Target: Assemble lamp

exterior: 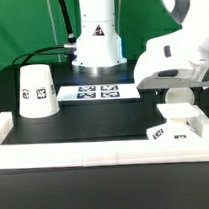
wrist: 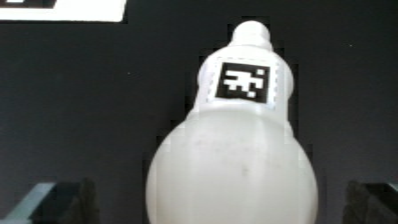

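A glossy white plastic bulb (wrist: 228, 150), a rounded body tapering to a tagged stem, sits over the matte black desk (wrist: 71, 100) inside the wide-spread end effector (wrist: 210, 205), with gaps on both sides. The tapered white shade (exterior: 36, 92) stands well apart.

The exterior view is bright and evenly lit, with only a faint shadow beneath the shade (exterior: 37, 92) on the black desk (exterior: 4, 94). The white arm (exterior: 179, 48) is nearly blown out and its edges are soft. In the wrist view the bulb (wrist: 231, 150) looms pale and slightly blurred, though its tag (wrist: 244, 80) reads crisp. The jaws sit dark and out of focus at the corners.
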Controlling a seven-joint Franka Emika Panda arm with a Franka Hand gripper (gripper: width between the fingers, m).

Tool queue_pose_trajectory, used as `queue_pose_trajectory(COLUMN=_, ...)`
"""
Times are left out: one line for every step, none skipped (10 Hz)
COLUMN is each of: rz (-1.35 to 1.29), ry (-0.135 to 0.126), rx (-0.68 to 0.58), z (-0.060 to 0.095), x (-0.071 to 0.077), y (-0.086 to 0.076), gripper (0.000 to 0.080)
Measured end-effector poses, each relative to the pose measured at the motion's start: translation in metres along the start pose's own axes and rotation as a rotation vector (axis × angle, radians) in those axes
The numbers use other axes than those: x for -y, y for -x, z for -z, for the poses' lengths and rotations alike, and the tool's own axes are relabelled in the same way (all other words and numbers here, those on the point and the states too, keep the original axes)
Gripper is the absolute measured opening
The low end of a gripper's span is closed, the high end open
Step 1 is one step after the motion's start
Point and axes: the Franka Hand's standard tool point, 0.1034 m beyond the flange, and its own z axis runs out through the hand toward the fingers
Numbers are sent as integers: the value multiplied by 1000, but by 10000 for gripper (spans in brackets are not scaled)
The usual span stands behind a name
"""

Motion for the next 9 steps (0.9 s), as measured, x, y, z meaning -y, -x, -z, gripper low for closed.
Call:
queue_pose_trajectory(rz=-3, ry=2, rx=3, z=-3, x=1, y=-1, gripper=698)
queue_pose_trajectory(rz=-4, ry=3, rx=4, z=-5, x=1, y=-2, gripper=698)
queue_pose_trajectory(rz=-5, ry=3, rx=6, z=-7, x=1, y=-2, gripper=698)
queue_pose_trajectory(rz=-7, ry=2, rx=4, z=-10, x=0, y=-2, gripper=698)
queue_pose_trajectory(rz=-8, ry=2, rx=5, z=-15, x=-1, y=-3, gripper=698)
queue_pose_trajectory(rz=-10, ry=3, rx=4, z=-20, x=-1, y=-3, gripper=698)
queue_pose_trajectory(rz=-13, ry=5, rx=4, z=-25, x=0, y=-3, gripper=698)
queue_pose_trajectory(rz=-14, ry=6, rx=2, z=-29, x=0, y=-3, gripper=698)
queue_pose_trajectory(rz=-16, ry=6, rx=2, z=-33, x=0, y=-4, gripper=698)
